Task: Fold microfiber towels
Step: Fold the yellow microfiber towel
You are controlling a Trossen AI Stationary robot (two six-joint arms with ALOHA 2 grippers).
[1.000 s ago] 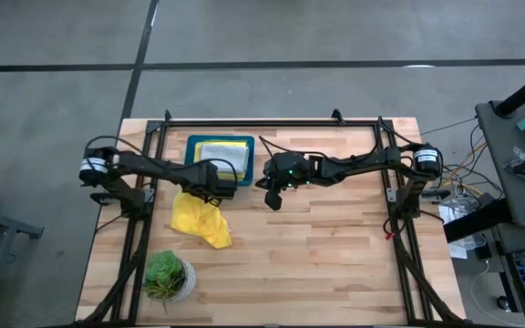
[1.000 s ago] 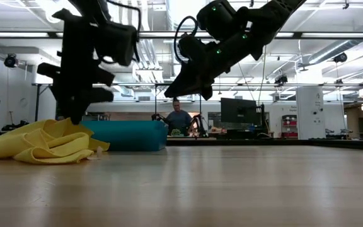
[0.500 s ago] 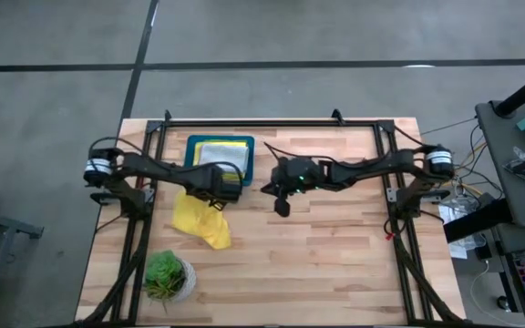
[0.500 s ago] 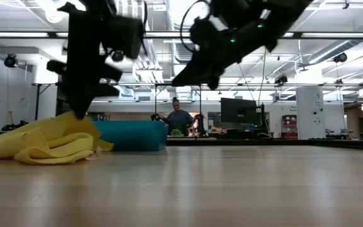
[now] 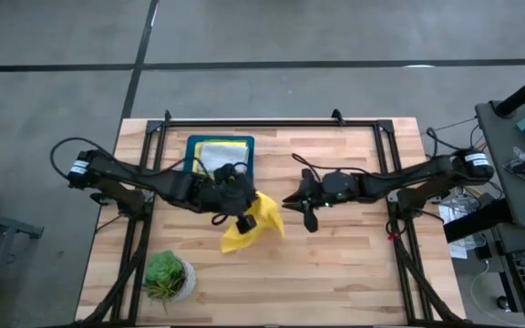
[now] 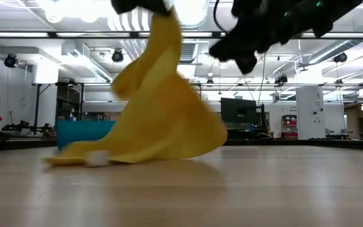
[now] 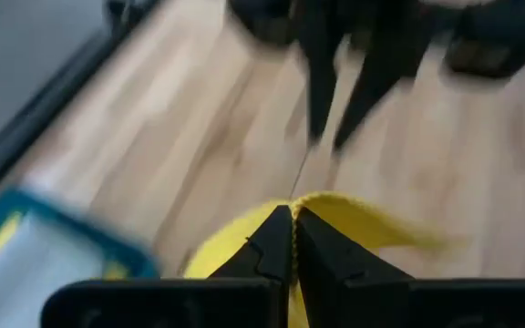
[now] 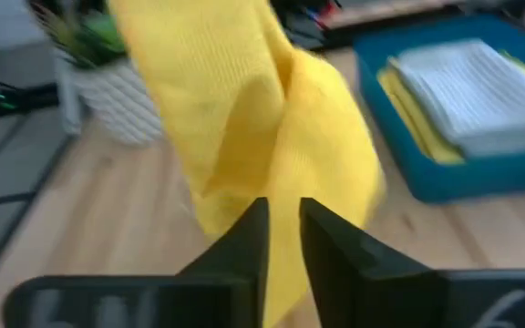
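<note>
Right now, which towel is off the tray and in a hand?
The yellow towel, pinched by the left hand and lifted; the others lie folded in the tray.

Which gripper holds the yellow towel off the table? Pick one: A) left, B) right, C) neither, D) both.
A: the left gripper is shut on the yellow towel, which hangs from it to the table, while the right gripper stays apart beside it.

Lab — monitors (image 6: 235, 115), exposed ceiling ducts (image 6: 87, 49)
</note>
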